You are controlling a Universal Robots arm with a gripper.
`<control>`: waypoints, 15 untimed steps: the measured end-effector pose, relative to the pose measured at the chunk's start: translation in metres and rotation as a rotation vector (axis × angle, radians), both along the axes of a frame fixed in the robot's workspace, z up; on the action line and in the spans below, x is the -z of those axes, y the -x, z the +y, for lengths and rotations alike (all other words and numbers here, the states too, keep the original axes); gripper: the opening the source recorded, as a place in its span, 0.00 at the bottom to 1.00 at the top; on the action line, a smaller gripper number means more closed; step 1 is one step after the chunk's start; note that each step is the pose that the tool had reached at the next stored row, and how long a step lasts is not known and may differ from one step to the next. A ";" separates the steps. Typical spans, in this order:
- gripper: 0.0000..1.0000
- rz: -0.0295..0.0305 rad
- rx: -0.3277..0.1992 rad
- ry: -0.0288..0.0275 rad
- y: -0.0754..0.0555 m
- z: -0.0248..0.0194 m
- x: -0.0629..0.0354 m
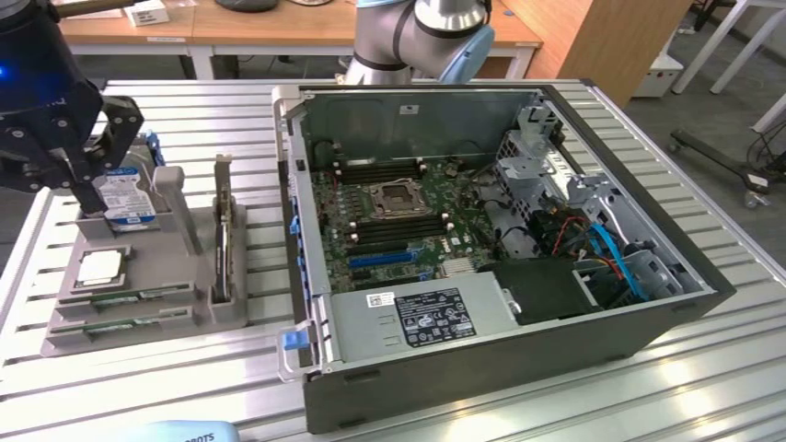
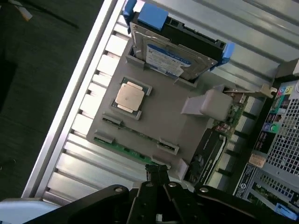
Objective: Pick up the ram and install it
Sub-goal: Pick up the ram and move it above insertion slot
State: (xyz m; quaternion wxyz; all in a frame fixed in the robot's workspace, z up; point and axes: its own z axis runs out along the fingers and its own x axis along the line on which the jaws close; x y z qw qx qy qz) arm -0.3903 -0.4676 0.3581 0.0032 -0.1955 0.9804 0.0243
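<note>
The jaws stand closed tip to tip near the edge of a gray holder (image 2: 166, 119) on the slatted metal table (image 2: 84, 161); well below their tips lies the ram (image 2: 122, 149), green, seated in the holder's outer slot; a square silver processor (image 2: 129, 96) sits mid-holder; a hard drive (image 2: 168, 58) with a blue-and-white label stands at the opposite end; a dark card (image 2: 205, 151) stands between holder and computer case (image 2: 280, 135).

Ram: two long, thin green circuit-board sticks, the outer ram stick (image 1: 118, 324) (image 2: 122, 148) and the inner ram stick (image 1: 132, 296) (image 2: 139, 135). Each is seated lengthwise in its own slot of the grey holder (image 1: 160, 273) (image 2: 163, 122), parallel and just apart, at the holder's near end on the exterior view's left, neither one gripped
</note>
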 end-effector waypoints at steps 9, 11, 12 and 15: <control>0.10 0.0001 -0.164 0.0001 0.000 0.0000 0.0003; 0.10 0.0000 -0.201 0.0000 0.000 0.0000 0.0004; 0.10 0.0000 -0.218 0.0000 0.000 0.0000 0.0004; 0.10 0.0000 -0.272 0.0000 0.000 0.0000 0.0005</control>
